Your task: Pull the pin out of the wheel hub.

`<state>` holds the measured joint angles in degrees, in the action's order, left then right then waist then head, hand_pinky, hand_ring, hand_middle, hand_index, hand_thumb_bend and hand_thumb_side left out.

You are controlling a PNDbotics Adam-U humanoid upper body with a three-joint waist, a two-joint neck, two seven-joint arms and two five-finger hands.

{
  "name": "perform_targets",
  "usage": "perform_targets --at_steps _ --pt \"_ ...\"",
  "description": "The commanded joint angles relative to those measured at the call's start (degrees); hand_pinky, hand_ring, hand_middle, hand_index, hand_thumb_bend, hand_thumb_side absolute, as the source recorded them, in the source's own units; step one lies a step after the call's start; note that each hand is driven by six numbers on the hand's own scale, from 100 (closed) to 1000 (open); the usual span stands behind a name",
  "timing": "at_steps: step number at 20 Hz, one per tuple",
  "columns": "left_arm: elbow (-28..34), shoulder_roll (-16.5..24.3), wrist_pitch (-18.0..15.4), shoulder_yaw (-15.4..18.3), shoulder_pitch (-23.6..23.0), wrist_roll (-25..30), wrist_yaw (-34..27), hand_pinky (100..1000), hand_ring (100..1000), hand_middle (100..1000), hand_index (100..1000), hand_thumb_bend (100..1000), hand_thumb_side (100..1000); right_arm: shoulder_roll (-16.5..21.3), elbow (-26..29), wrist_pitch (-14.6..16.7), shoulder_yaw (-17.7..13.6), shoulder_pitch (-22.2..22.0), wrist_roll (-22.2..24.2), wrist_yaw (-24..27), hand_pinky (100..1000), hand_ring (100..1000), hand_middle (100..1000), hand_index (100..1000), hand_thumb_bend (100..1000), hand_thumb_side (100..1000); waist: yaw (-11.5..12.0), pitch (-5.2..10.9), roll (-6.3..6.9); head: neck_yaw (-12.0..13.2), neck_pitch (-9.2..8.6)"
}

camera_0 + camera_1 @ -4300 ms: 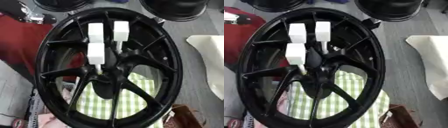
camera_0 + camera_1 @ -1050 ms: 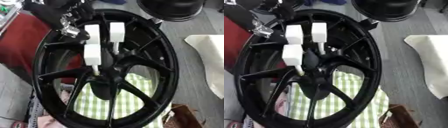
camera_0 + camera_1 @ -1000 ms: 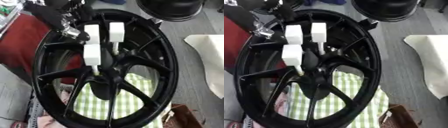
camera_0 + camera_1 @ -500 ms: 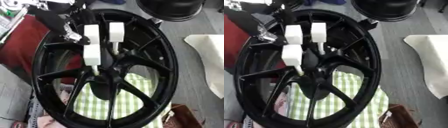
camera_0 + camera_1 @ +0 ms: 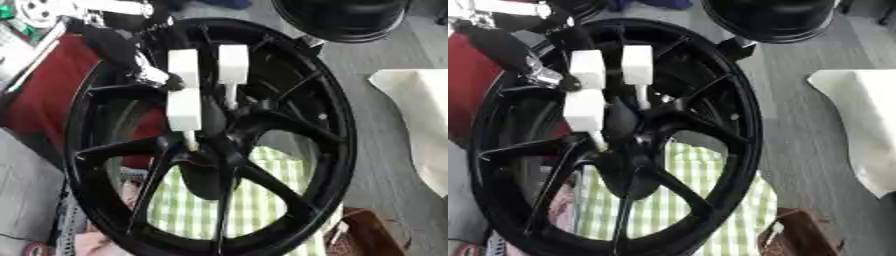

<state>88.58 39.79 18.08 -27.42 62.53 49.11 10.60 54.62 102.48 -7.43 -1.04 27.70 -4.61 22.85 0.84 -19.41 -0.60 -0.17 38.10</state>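
A large black spoked wheel (image 5: 332, 150) fills both views, lying tilted. Three white pins with block-shaped heads stand in its hub area: an upper left pin (image 5: 182, 64), an upper right pin (image 5: 233, 62) and a lower pin (image 5: 185, 109), whose thin stem enters the hub (image 5: 206, 165). My left hand (image 5: 509, 47), black with silver parts, reaches in from the upper left. One outstretched finger (image 5: 542, 76) ends in front of the lower part of the upper left pin's head; nothing is enclosed. My right hand shows in neither view.
A second black wheel (image 5: 346, 17) lies at the top right. A white sheet (image 5: 420, 125) covers the floor on the right. Green checked cloth (image 5: 254, 200) shows through the spokes, red cloth (image 5: 35, 95) lies left, and a brown object (image 5: 367, 235) sits at the lower right.
My left hand has come in from the upper left and moved down and right, up to the upper left pin's head. The three pins have stayed in place.
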Motion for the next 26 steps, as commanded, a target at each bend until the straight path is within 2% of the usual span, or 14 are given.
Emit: perform_targets --at_steps 1,16,20,26 --pt "0.0 0.4 0.8 0.1 1.0 1.2 0.9 828 765 639 810 493 393 1.2 0.0 0.3 -0.7 0.5 -0.1 0.3 661 603 586 734 181 470 -0.1 1.38 -0.03 0.0 -0.41" --pt "-1.3 -0.4 0.2 -0.4 1.3 1.5 3.4 802 712 592 770 454 369 0.9 -0.4 0.7 -0.8 0.3 -0.6 0.6 662 600 584 734 192 466 -0.3 1.34 -0.09 -0.1 -0.46" --pt "-1.6 -0.5 0.7 -0.2 1.4 1.5 3.1 804 712 591 769 380 379 0.9 -0.5 0.6 -0.6 0.3 -0.5 0.5 663 601 585 735 197 466 -0.2 1.29 -0.11 -0.1 -0.53" --pt "-2.0 -0.7 0.8 -0.1 1.5 1.9 2.8 805 708 588 766 348 378 0.8 -0.7 0.6 -0.5 0.2 -0.5 0.2 663 601 585 735 201 467 -0.2 1.19 -0.17 -0.2 -0.64"
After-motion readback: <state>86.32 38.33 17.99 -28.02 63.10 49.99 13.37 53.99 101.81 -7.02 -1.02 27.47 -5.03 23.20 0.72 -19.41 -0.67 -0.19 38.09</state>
